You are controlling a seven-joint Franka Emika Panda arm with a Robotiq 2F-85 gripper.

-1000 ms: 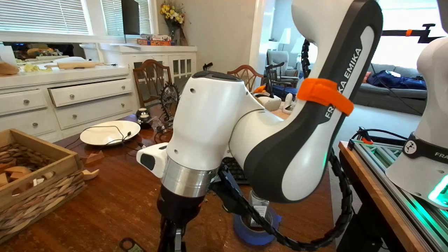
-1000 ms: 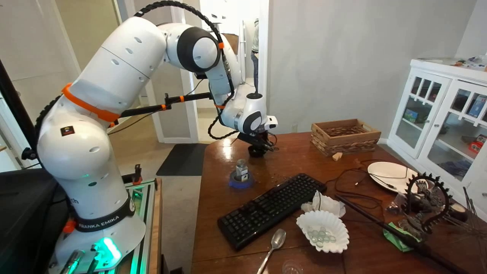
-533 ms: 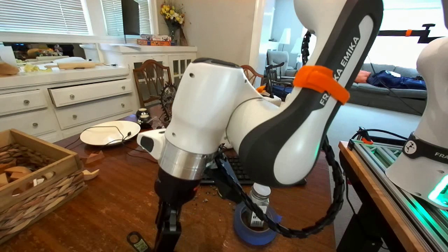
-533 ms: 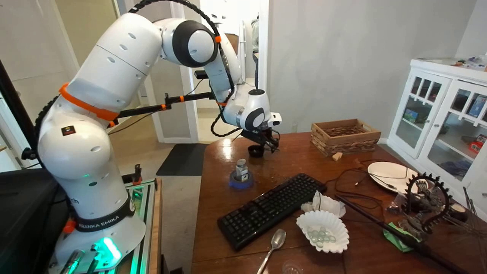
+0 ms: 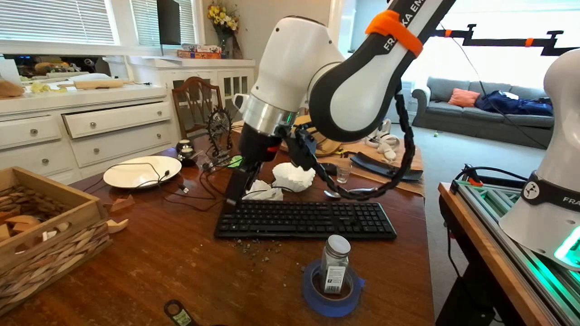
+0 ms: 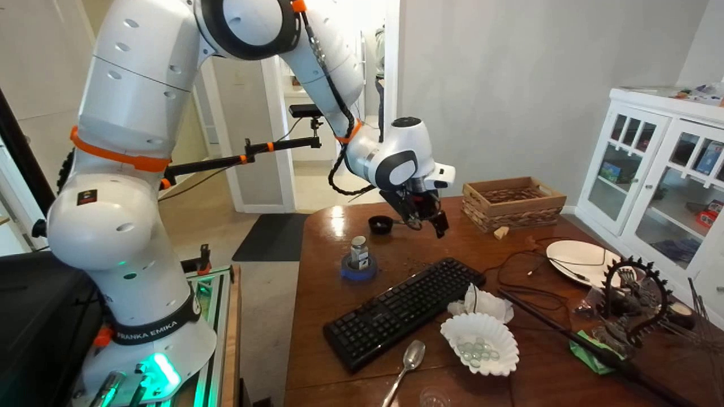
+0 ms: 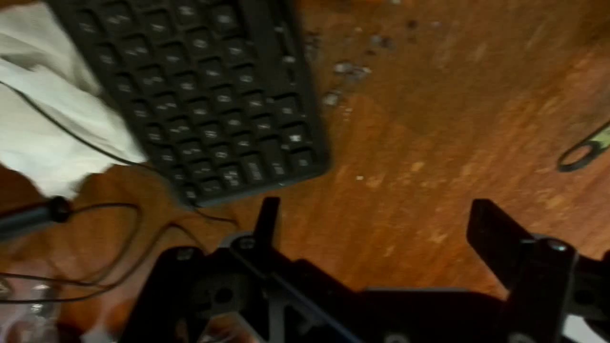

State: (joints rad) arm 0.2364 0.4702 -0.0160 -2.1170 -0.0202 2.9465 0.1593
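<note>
Up goes the arm [image 5: 287, 63], and the claw [image 7: 375, 207] has left the bottom edge of an exterior view for its middle! Look at the black cup [image 6: 380, 225]: whole near mid-frame in an exterior view, just left of the claw, while the wrist view catches only a ring-ended handle [image 7: 579, 155] at its right edge, keyboard [image 7: 205, 95] filling the upper left. Jaws? Spread wide, empty, table [image 7: 395, 252] showing between them!

Desk [image 5: 181, 262] in an exterior view has kybd [image 5: 303, 222] nr ctr, tape roll [image 5: 333, 309] bot. ctr-rt, basket [image 5: 54, 267] lwr lt.
</note>
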